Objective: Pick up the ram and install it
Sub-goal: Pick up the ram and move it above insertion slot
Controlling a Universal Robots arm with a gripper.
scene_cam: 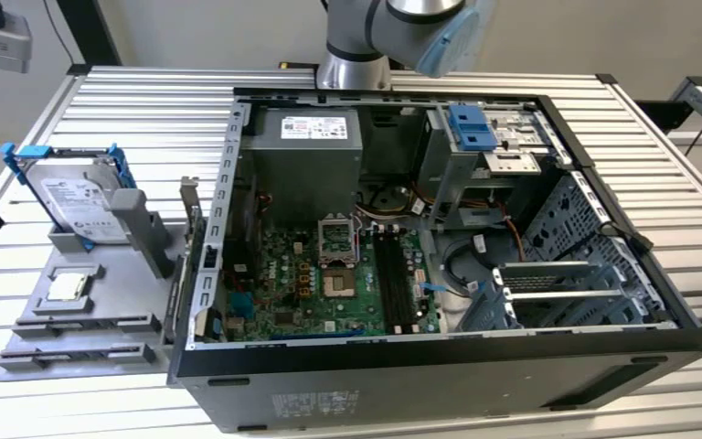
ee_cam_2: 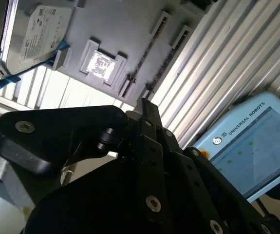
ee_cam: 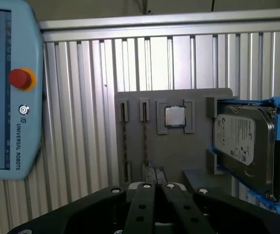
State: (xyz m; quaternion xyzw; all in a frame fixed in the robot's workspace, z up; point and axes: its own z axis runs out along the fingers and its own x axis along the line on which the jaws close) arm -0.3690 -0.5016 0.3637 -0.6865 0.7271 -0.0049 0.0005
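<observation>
The arm [scene_cam: 369, 37] sits up high at the back of the metal table [scene_cam: 132, 101], behind the open computer case [scene_cam: 449, 375]. In the first wrist view the gripper [ee_cam: 155, 186] has its two black fingers close together, and I see nothing between them. It hangs close by a grey holder [ee_cam: 178, 153] that lies on the table, on the exterior view's left of the case. On the holder a small shiny square chip [ee_cam: 175, 117] lies flat. Next to it a silver hard drive [ee_cam: 242, 146] stands in a blue bracket. Two narrow grooves [ee_cam: 124, 141] in the holder each have a thin dark line in them, and I cannot tell if one of these is the ram. Inside the case the green motherboard [scene_cam: 314, 293] has long black slots [scene_cam: 390, 279]. No stick sits in them. A pale blue control tablet [ee_cam: 8, 97] with a red button lies on the table near the holder.
</observation>
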